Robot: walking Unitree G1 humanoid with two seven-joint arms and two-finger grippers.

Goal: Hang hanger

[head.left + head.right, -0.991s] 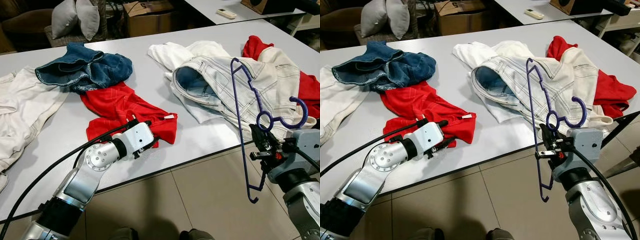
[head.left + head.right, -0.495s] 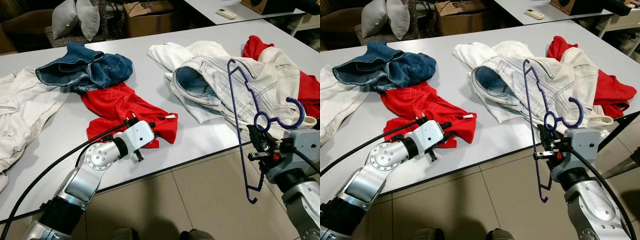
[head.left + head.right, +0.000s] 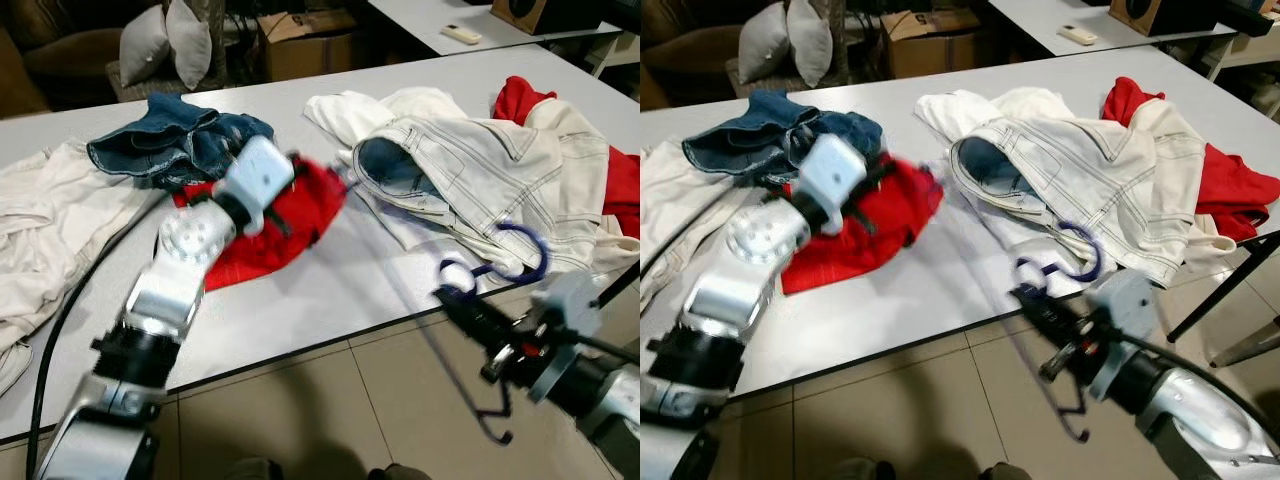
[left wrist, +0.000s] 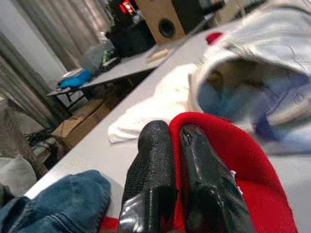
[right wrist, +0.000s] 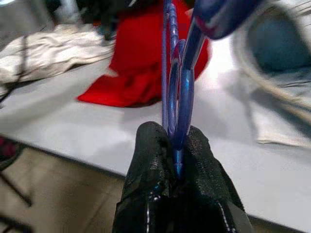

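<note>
hanger, thin purple plastic wire frame (image 3: 495, 290): light, springy, slippery; neck below hook looks best hold. left eye: hangs off grey worktop (image 3: 330, 285) edge in right claw (image 3: 490, 345), frame smeared by blur. left wrist: left claw (image 4: 177, 145) pinched on red cloth (image 4: 228, 145). right wrist: right claw (image 5: 177, 150) clamped on hanger neck; rail hidden.

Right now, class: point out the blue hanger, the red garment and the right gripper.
blue hanger (image 3: 520, 250), left eye view, hook curve.
red garment (image 4: 233, 145), left wrist view, raised fold.
right gripper (image 5: 175, 155), right wrist view, fingertips' meeting point.
</note>
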